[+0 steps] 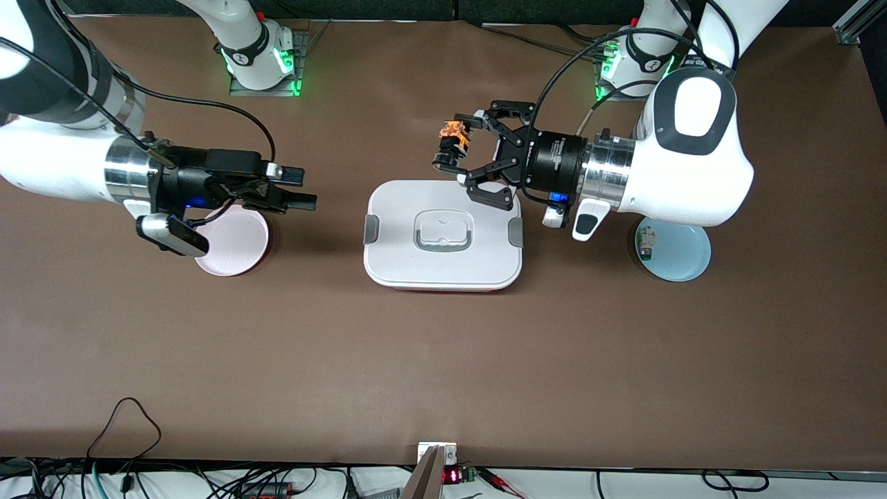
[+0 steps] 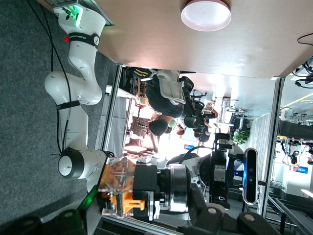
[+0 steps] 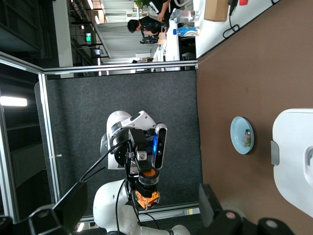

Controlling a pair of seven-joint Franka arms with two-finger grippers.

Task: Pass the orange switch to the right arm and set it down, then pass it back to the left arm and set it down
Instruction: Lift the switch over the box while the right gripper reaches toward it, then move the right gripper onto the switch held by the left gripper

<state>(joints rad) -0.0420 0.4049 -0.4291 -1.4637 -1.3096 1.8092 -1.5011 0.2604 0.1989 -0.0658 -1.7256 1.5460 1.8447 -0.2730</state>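
A: Switch first — where was it?
B: The orange switch (image 1: pixel 452 142) was up in the air, grasped by the left gripper (image 1: pixel 463 151), over bare table just at the box's (image 1: pixel 443 234) 12 o'clock edge. In the left wrist view it showed as an orange-and-clear body with a black round end (image 2: pixel 139 188) pinched between the fingers.
A: And the box itself?
B: The white box sat mid-table, lid on, grey clips at its two ends, the recessed handle (image 1: pixel 443 230) in the lid's centre. The switch was not touching it.
A: The right gripper?
B: The right gripper (image 1: pixel 294 188) hung released, holding nothing, over the pink plate's (image 1: pixel 235 242) 1 o'clock rim, at the box's 9 o'clock.
A: Anything at the left arm's end?
B: A light-blue plate (image 1: pixel 682 253) at the box's 3 o'clock, with a small white-and-green component (image 1: pixel 646 242) lying in it near its 9 o'clock rim.
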